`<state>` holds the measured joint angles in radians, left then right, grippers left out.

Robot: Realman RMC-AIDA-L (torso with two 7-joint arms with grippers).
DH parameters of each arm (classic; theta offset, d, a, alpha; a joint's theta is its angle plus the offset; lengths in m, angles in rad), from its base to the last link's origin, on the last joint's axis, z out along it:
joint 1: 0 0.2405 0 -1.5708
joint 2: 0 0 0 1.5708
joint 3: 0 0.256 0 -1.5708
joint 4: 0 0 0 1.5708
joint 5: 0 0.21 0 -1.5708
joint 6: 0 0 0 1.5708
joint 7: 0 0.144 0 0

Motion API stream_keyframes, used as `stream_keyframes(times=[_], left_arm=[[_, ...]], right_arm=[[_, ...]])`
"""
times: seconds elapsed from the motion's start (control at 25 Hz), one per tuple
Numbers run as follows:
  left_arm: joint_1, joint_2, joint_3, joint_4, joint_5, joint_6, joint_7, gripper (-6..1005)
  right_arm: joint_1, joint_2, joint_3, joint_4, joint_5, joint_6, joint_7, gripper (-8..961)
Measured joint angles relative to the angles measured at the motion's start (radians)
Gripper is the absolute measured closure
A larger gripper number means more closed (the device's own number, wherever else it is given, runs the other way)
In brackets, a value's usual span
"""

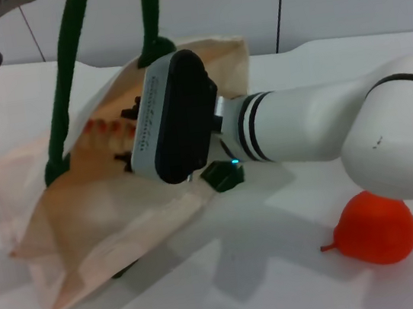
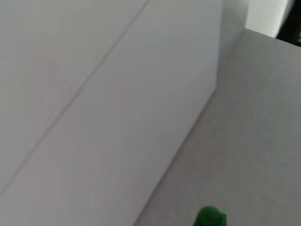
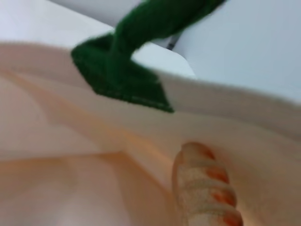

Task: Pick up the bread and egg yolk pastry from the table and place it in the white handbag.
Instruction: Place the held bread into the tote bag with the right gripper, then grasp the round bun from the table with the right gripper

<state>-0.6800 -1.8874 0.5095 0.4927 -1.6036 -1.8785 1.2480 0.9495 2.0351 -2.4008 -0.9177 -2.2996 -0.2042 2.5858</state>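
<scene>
The white handbag [image 1: 114,206] is lifted by its dark green handles [image 1: 66,89], which run up out of the head view, and its mouth stands open. My right gripper [image 1: 128,133] reaches into that mouth; its dark fingertips show past the wrist housing. The bread [image 3: 207,188], orange and cream striped, lies inside the bag against the cloth, and its stripes show in the head view [image 1: 106,128]. One handle's base [image 3: 122,75] is sewn to the bag's rim. The egg yolk pastry is out of view. My left gripper is out of view; a bit of green handle [image 2: 210,218] shows in the left wrist view.
A red-orange pear-shaped fruit [image 1: 374,227] lies on the white table [image 1: 271,284] at the front right, beside my right arm's elbow. A white wall panel [image 1: 209,8] stands behind the bag.
</scene>
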Motion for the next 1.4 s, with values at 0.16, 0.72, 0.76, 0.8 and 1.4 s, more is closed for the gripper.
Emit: stream_keyframes(times=[0.16,0.72,0.76,0.8,1.4], left_arm=[[0.018,0.002,-0.001,-0.001,-0.001,0.044,0.006,871],[0.060,0.008,-0.055,-0.024,0.000,0.198,0.044,872],[0.064,0.008,-0.063,-0.029,0.000,0.208,0.049,872],[0.066,0.008,-0.066,-0.031,0.002,0.216,0.052,872],[0.097,0.001,-0.101,-0.046,-0.001,0.282,0.075,872]], right_arm=[[-0.038,-0.007,0.005,-0.073,0.010,-0.011,-0.008,338],[-0.234,-0.012,0.209,-0.295,0.006,-0.182,-0.172,52],[-0.248,-0.012,0.229,-0.304,0.006,-0.195,-0.179,53],[-0.260,-0.012,0.246,-0.310,0.006,-0.206,-0.185,54],[-0.398,-0.013,0.537,-0.311,0.005,-0.357,-0.238,72]])
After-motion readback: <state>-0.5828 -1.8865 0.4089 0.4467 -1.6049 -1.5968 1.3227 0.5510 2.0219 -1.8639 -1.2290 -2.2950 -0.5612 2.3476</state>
